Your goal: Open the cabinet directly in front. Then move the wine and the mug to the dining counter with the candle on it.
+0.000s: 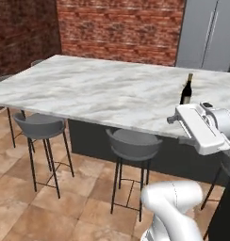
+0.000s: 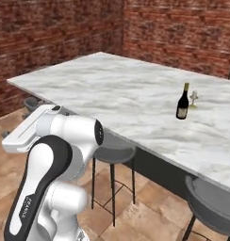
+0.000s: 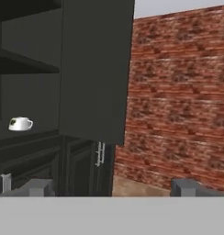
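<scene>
The wine [image 1: 186,89] stands upright on the marble dining counter [image 1: 88,89], near its right end. From the right base view, the wine [image 2: 183,102] has the small gold candle [image 2: 194,99] just behind it. The hand view faces the black cabinet [image 3: 26,55], whose upper door [image 3: 98,69] is swung open. The white mug [image 3: 20,123] sits on a shelf inside, at the left. My gripper [image 3: 113,188] is open with nothing between its fingers, well back from the mug.
Round grey stools [image 1: 40,126] [image 1: 134,143] line the counter's near side. A grey steel refrigerator [image 1: 206,33] stands beyond the counter at the back right. A brick wall [image 3: 178,101] runs to the right of the cabinet, and shut lower cabinet doors [image 3: 81,170] sit under the shelf.
</scene>
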